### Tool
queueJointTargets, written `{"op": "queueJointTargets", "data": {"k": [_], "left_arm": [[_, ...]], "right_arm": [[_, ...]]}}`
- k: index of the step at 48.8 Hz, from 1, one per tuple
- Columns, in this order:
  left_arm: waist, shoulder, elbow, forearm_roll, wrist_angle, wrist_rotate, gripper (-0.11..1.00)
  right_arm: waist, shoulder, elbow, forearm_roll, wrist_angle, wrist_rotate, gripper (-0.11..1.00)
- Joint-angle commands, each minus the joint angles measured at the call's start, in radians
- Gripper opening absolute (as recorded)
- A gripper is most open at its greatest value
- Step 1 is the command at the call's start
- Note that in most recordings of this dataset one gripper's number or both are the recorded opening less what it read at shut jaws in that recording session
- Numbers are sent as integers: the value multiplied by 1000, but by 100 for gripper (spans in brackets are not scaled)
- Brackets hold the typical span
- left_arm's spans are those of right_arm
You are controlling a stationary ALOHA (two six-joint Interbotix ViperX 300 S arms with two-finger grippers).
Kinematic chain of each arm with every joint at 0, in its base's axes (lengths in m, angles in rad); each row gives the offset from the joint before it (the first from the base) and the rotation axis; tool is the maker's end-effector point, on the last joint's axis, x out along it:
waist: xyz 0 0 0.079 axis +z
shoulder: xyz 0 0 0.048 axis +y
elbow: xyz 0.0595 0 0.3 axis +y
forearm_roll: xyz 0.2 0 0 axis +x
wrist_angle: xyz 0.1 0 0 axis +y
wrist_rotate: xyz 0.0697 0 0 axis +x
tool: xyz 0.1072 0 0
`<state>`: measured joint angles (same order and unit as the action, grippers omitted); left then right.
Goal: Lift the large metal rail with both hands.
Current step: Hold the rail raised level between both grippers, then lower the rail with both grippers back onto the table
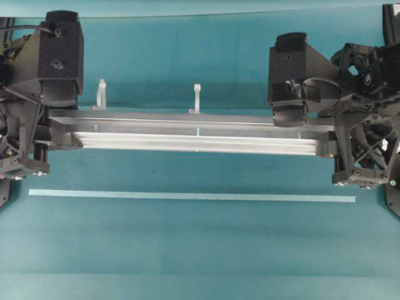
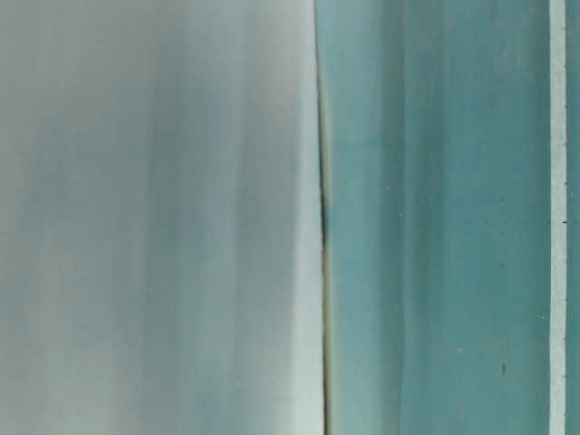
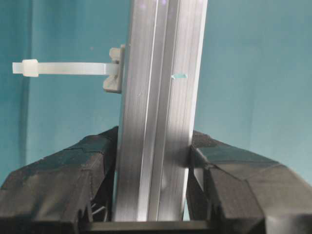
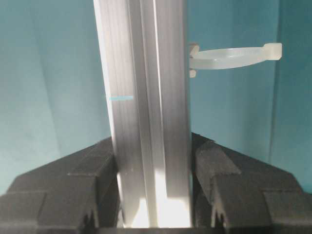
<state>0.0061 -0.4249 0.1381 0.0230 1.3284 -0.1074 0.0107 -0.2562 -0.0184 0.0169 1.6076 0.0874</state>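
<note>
At the left of the overhead view the left gripper [image 1: 53, 134] has hold of one end of the metal rail [image 1: 194, 132]. Its wrist view shows it plainly: the two black jaws stand part-way closed, one pressed against each long side of the rail [image 3: 158, 112], with the bar running straight up between them. A white peg [image 3: 63, 68] sticks out sideways from the rail's left edge there.

The rail spans level across the middle of the teal table [image 1: 200, 250] — its grooved silver faces catch the light, and a dark shadow lies under it on the cloth. Two white pegs [image 1: 197, 99] show behind its far edge. In front of it, well apart, a thin pale strip [image 1: 190, 196] lies flat on the table, parallel to the rail.

At the right, the right gripper [image 1: 331, 140] clamps the other end the same way — jaws part-closed and tight on both sides of the rail [image 4: 148, 112], a curved white peg [image 4: 234, 54] jutting from its right edge.

The table-level view is a blur of grey and teal.
</note>
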Motion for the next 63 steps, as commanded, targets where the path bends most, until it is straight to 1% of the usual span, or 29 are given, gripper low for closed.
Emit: {"op": "queueJointTargets", "data": {"k": [1,6,21,32,38,42,51,63], "left_arm": [[6,-2,-46,0,2,-3,37],[5,2,-48,3,18,-2,37],[8,2,-48,3,18,0,37],[9,3,-48,3,20,17,37],[21,2,-44,3,20,17,37],[32,0,-34,3,15,15,37],[34,2,32,3,-17,14,37],[51,2,169,0,-132,14,37]], "right_arm": [[5,-6,-34,-3,-12,9,38],[3,-6,-34,-3,-11,11,38],[5,-8,-29,-6,-12,9,38],[3,-6,-26,-6,-15,12,38],[3,-6,-6,-6,-23,12,38],[3,-8,25,-9,-37,11,38],[3,-15,107,-11,-104,11,38],[-3,-25,212,-29,-229,6,38]]}}
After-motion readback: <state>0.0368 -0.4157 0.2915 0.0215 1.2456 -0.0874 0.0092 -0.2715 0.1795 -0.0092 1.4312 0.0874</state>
